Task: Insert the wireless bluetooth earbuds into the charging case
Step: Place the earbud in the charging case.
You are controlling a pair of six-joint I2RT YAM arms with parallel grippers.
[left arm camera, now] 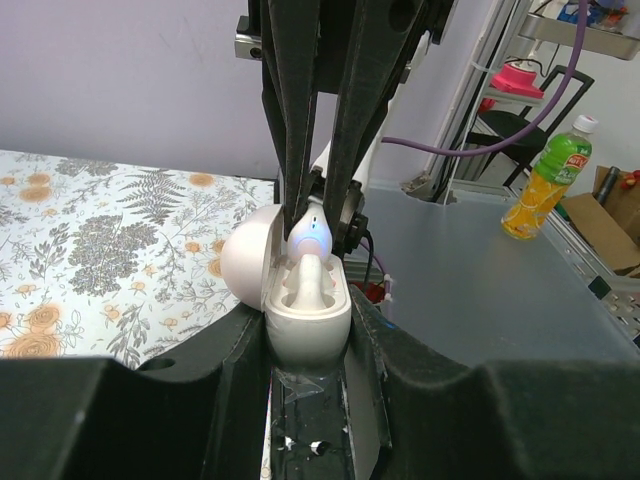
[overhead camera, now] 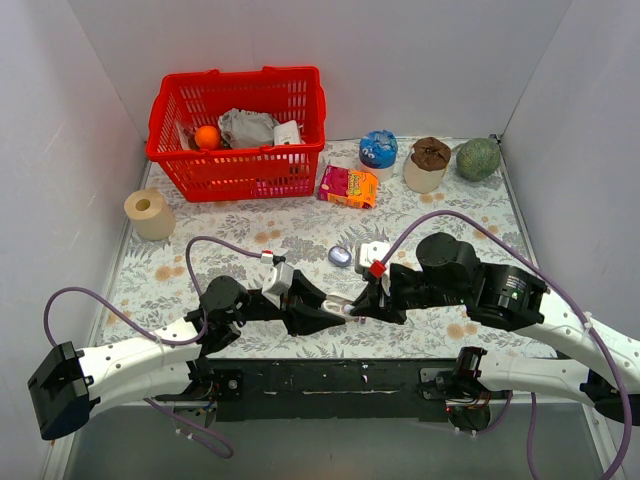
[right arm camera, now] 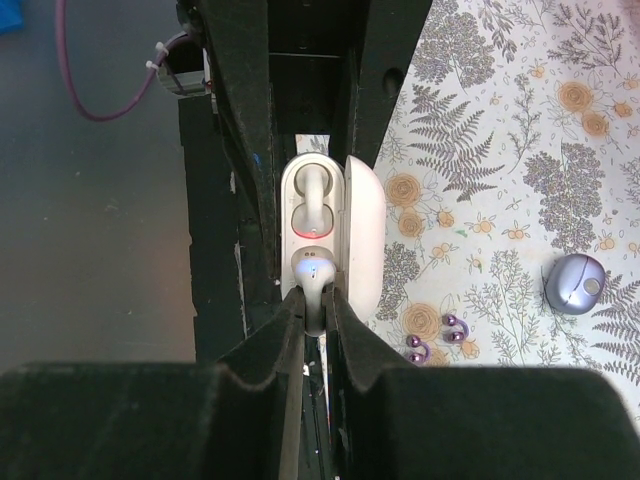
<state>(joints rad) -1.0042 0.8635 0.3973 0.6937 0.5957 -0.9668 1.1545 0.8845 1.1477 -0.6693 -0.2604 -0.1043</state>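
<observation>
Two claws meet: the left claw (left arm camera: 308,345) clamps an open white case (left arm camera: 300,310), and the right claw (right arm camera: 314,305) pinches a white earbud (right arm camera: 311,268) at its socket. Below the right claw, on the desk (right arm camera: 500,150), lie the purple earbuds (right arm camera: 418,350). Beyond them lies the lavender charging case (right arm camera: 577,283).

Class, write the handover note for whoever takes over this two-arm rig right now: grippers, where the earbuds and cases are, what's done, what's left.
Left gripper: shut on the open white case.
Right gripper: shut on a white earbud, at the case's free slot, not seated.
Another white bud sits in the white case.
Purple earbuds: both loose on the floral table, touched by nothing.
Lavender case: on the table near them, not held.
Done: no purple bud in its case.
Left: probably seat the white bud, then load both purple buds into the lavender case.
</observation>
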